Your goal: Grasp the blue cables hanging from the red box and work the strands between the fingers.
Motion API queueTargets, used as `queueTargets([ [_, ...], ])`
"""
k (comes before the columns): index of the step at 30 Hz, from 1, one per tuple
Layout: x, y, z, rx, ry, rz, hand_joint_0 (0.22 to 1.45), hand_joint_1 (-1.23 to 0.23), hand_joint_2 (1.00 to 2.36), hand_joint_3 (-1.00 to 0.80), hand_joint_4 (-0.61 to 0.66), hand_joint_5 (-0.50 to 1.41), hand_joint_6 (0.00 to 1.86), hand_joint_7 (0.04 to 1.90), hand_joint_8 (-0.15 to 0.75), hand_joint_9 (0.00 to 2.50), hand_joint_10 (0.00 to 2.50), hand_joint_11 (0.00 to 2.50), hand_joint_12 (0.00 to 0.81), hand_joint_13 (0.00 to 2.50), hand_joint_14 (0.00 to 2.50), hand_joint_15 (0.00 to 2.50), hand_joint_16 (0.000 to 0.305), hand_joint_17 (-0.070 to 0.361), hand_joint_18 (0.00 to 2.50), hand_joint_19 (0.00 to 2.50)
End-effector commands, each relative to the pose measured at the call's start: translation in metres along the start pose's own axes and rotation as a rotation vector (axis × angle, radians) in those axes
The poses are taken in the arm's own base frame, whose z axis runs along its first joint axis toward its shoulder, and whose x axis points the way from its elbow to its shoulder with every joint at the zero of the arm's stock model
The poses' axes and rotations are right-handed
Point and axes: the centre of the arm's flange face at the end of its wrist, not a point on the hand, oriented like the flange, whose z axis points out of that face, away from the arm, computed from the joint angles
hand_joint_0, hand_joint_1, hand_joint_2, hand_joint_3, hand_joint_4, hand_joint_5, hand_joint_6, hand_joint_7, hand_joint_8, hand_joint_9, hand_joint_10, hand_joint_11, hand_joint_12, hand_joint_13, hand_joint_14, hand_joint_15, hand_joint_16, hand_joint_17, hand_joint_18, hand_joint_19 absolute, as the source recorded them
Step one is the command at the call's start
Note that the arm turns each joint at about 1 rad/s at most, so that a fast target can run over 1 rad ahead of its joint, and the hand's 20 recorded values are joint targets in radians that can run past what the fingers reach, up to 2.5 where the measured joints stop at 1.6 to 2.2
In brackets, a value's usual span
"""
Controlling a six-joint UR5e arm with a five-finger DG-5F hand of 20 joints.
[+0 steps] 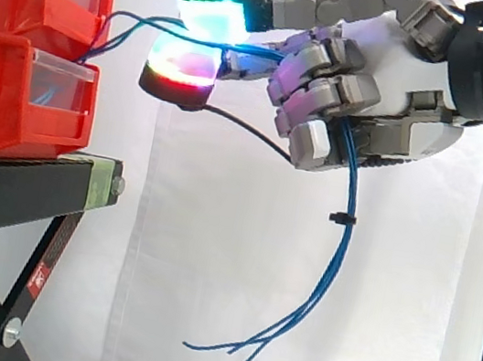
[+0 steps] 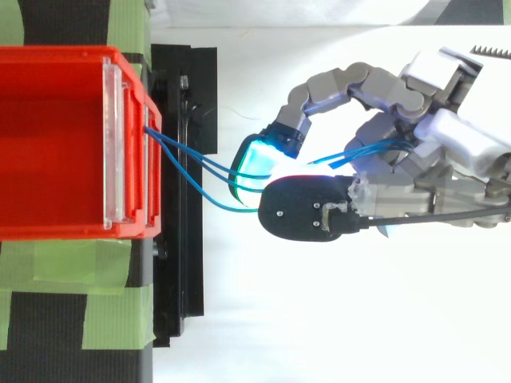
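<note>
The thin blue cables (image 1: 339,243) run rightward from the stacked red plastic bins (image 1: 14,96) into the grey fingered hand (image 1: 398,77) — pinched between its glowing pads (image 1: 211,16), remaining fingers curled round them — then hang below the palm.

Both views are bright and evenly lit. In the side view the white curtain (image 1: 210,259) carries only faint vertical folds of shade, and the blue cables (image 1: 338,252) stand dark against it. The hand's (image 1: 395,95) glowing pads (image 1: 211,16) burn out to white at their centres and tint the nearby fingers purple. The black stand (image 1: 17,189) on the left stays deep in shade beneath. In the top view the white background (image 2: 319,319) on the right is washed out, nearly swallowing the hand's pale parts. The red bins (image 2: 48,136) are evenly lit, without hard shadows. The main light probably comes from above.
</note>
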Motion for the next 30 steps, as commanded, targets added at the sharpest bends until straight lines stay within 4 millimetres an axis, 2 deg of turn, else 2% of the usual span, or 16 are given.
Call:
queueTargets([
  [1, -0.0005, -0.0001, -0.0005, 0.003, 0.001, -0.003, 1.0, -0.69, 1.28, -0.02, 0.05, 0.11, 1.16, 1.03, 0.445, 1.77, 2.5, 2.5, 0.688, 2.06, 2.5, 1.81, 0.238, 0.178, 2.5, 0.72],
  [2, -0.0006, -0.0001, -0.0005, 0.003, 0.0, -0.003, 0.97, -0.71, 1.24, -0.05, 0.08, 0.12, 1.17, 0.99, 0.445, 1.77, 2.5, 2.5, 0.688, 2.06, 2.5, 1.81, 0.238, 0.178, 2.5, 0.72],
  [3, -0.0006, -0.0001, -0.0005, 0.003, 0.0, -0.003, 0.88, -0.75, 1.23, -0.07, 0.12, 0.14, 1.04, 1.04, 0.445, 1.77, 2.5, 2.5, 0.688, 2.06, 2.5, 1.81, 0.238, 0.178, 2.5, 0.72],
  [4, -0.0004, 0.0006, -0.0003, 0.002, 0.0, -0.002, 0.87, -0.75, 1.0, -0.1, 0.13, 0.12, 1.04, 1.02, 0.445, 1.77, 2.5, 2.5, 0.688, 2.06, 2.5, 1.81, 0.238, 0.178, 2.5, 0.72],
  [5, -0.0015, -0.0002, -0.0001, 0.005, -0.002, -0.004, 0.8, -0.72, 1.01, -0.29, 0.13, 0.12, 1.0, 1.05, 0.445, 1.77, 2.5, 2.5, 0.688, 2.06, 2.5, 1.81, 0.238, 0.178, 2.5, 0.72],
  [6, -0.0013, -0.0001, 0.0, 0.003, 0.0, -0.003, 0.78, -0.71, 1.01, -0.46, 0.11, 0.12, 0.95, 1.09, 0.445, 1.77, 2.5, 2.5, 0.688, 2.06, 2.5, 1.81, 0.238, 0.178, 2.5, 0.72],
  [7, -0.0011, -0.0009, 0.0002, 0.005, -0.002, -0.004, 0.77, -0.7, 1.01, -0.54, 0.09, 0.13, 0.93, 1.12, 0.445, 1.77, 2.5, 2.5, 0.688, 2.06, 2.5, 1.81, 0.238, 0.178, 2.5, 0.72],
  [8, -0.0014, -0.0001, 0.0, 0.004, -0.002, -0.003, 0.78, -0.68, 1.01, -0.72, 0.07, 0.21, 0.9, 1.17, 0.445, 1.77, 2.5, 2.5, 0.688, 2.06, 2.5, 1.81, 0.238, 0.178, 2.5, 0.72],
  [9, -0.0014, -0.0002, -0.0001, 0.004, 0.0, -0.006, 0.79, -0.67, 1.01, -0.75, 0.06, 0.24, 0.89, 1.17, 0.445, 1.77, 2.5, 2.5, 0.688, 2.06, 2.5, 1.81, 0.238, 0.178, 2.5, 0.72],
  [17, -0.0038, -0.0004, 0.0012, 0.005, -0.005, -0.011, 0.81, -0.65, 1.01, -0.76, 0.04, 0.41, 0.66, 1.27, 0.445, 1.77, 2.5, 2.5, 0.688, 2.06, 2.5, 1.81, 0.238, 0.178, 2.5, 0.72],
  [19, -0.0035, -0.0012, 0.0014, 0.006, -0.005, -0.014, 0.81, -0.65, 1.01, -0.75, 0.05, 0.41, 0.66, 1.27, 0.445, 1.77, 2.5, 2.5, 0.688, 2.06, 2.5, 1.81, 0.238, 0.178, 2.5, 0.72],
  [24, -0.0044, -0.0008, 0.0008, 0.009, -0.006, -0.019, 0.77, -0.61, 1.01, -0.82, 0.08, 0.47, 0.54, 1.28, 0.445, 1.77, 2.5, 2.5, 0.688, 2.06, 2.5, 1.81, 0.238, 0.178, 2.5, 0.72],
  [26, -0.0048, -0.0008, 0.0008, 0.009, -0.011, -0.021, 0.75, -0.6, 1.0, -0.86, 0.1, 0.5, 0.42, 1.34, 0.445, 1.77, 2.5, 2.5, 0.688, 2.06, 2.5, 1.81, 0.238, 0.178, 2.5, 0.72],
  [30, -0.0052, -0.0007, 0.0009, 0.008, -0.015, -0.03, 0.72, -0.57, 1.0, -0.94, 0.13, 0.52, 0.29, 1.37, 0.445, 1.77, 2.5, 2.5, 0.688, 2.06, 2.5, 1.81, 0.238, 0.178, 2.5, 0.72],
])
